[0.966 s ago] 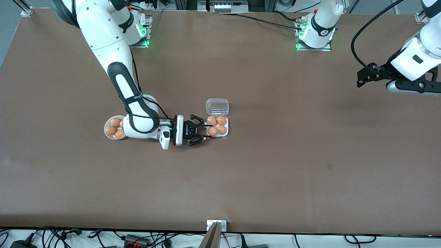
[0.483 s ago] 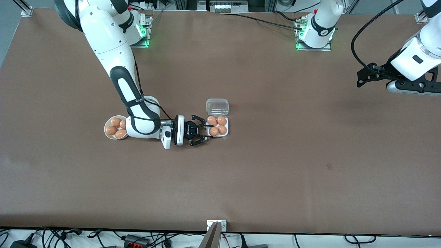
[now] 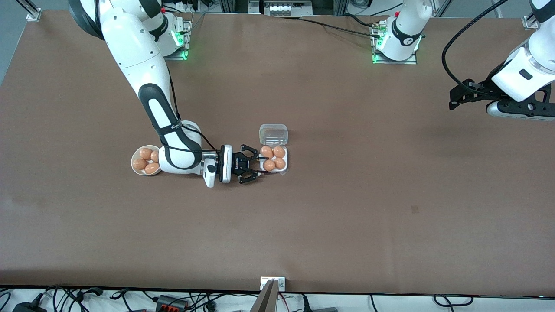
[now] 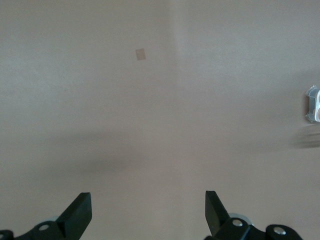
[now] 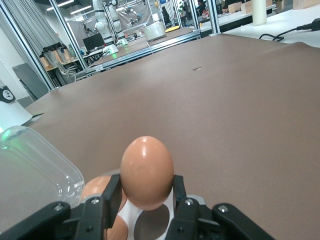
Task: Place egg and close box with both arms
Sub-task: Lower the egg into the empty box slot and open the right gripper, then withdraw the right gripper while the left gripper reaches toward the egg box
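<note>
Little has shifted in a second: the right gripper (image 3: pixel 263 167) stays clamped on a brown egg (image 5: pixel 147 171) over the white four-cell carton (image 3: pixel 284 170) mid-table. Gentle lowering into the empty cell is advised. The left gripper (image 4: pixel 149 214) waits parted near the table's corner.

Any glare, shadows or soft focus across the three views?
Front view: even light, green base LEDs glow, no hard shadows. Right wrist view: sharp highlight on the egg in the right gripper; clear lid reflects; background lab soft. Left wrist view: washed-out table, faint shadow band, left gripper fingers dark.

R gripper (image 3: pixel 260 167) clamped; L gripper (image 4: pixel 148 212) fingers apart, waiting.
</note>
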